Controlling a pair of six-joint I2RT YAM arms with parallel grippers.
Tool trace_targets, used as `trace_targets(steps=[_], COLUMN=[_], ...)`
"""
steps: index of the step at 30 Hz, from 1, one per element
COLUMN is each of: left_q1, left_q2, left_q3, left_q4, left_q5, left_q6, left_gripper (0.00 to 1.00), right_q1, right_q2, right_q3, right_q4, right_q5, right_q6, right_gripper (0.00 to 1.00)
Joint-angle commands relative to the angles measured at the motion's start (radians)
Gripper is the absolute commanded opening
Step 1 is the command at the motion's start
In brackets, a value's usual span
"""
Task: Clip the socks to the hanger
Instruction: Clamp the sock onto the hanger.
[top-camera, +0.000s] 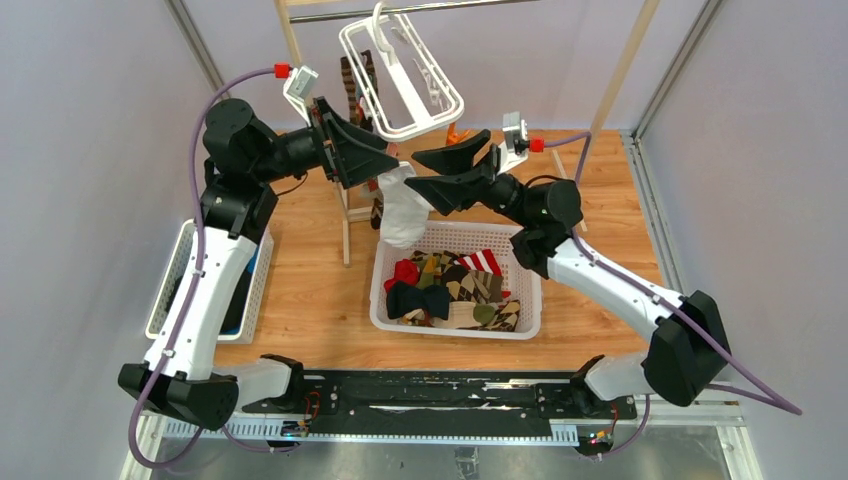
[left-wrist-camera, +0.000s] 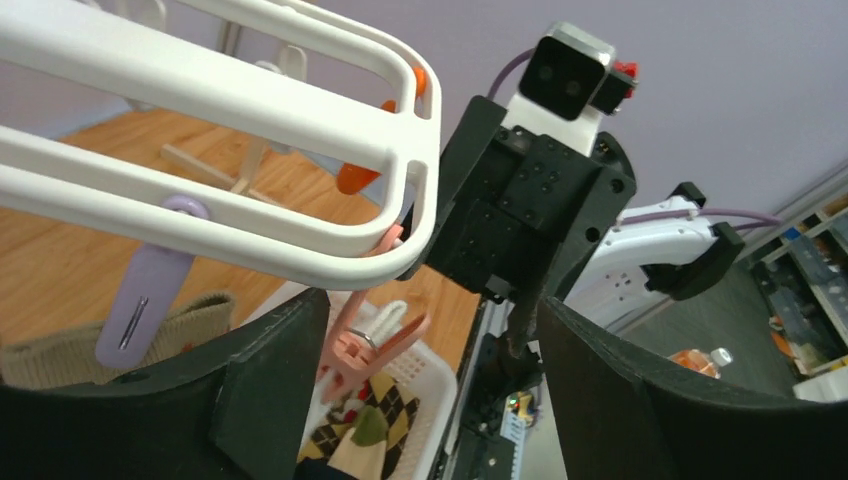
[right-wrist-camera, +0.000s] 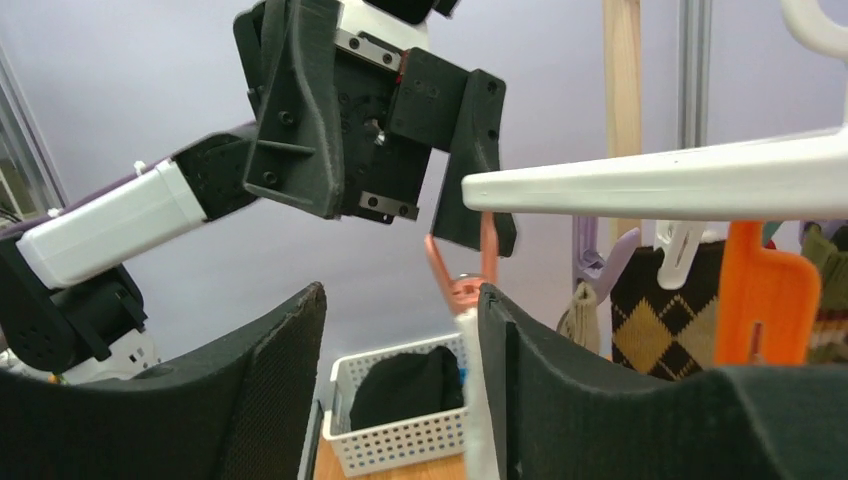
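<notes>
The left hand and right hand gape open. The right wrist view shows a pink clip topping the white sock beside one finger; overhead shows the sock and a bit of the clip.

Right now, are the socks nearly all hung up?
Not nearly. A few socks already hang on the hanger. The white sock dangles from the pink clip, left fingers and right fingers open beside it. Many more wait in the basket.
</notes>
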Motion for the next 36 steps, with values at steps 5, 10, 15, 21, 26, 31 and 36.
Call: trace_targets(steps=[5,10,15,21,26,31,36], left_q1=[0.092,0.214,0.342,0.378,0.385,0.391,0.394], left_q2=[-0.045,-0.06,-0.063,-0.05,-0.055,-0.03,0.056], left_q3=[0.06,0.05,-0.012,-0.237,-0.495,-0.703,-0.834], left_q4=[-0.356,-0.52,-0.713,-0.59,-0.269,0.07,0.356], left_q5=[0.018,0.056,-0.028,-0.344,-0.548,-0.619,-0.647], left_q6=[0.212,0.327,0.58,0.772,0.799,0.738,0.657], left_gripper=[1.0,1.0,1.0,1.0,1.0,1.0,1.0], right_q1=[-0.01,-0.01,-0.012,-0.043,-0.157,-0.402,-0.631], right_q2=[-0.137,-0.239,-0.37,-0.478,-0.504,-0.468,-0.438], right_q3=[-0.086,-0.14,-0.239,-0.341,-0.426,-0.489,-0.58], right_q4=[-0.229,-0.395,-0.639,-0.942,-0.944,-0.95,-0.899], right_q5=[0.055,0.076,0.317,1.087,1.413,1.387,1.281], right_q6=[-0.181,-0.275,-0.36,-0.396,-0.458,-0.386,-0.289], right_gripper=[0.72,0.75,0.78,0.81,0.82,0.83,0.84])
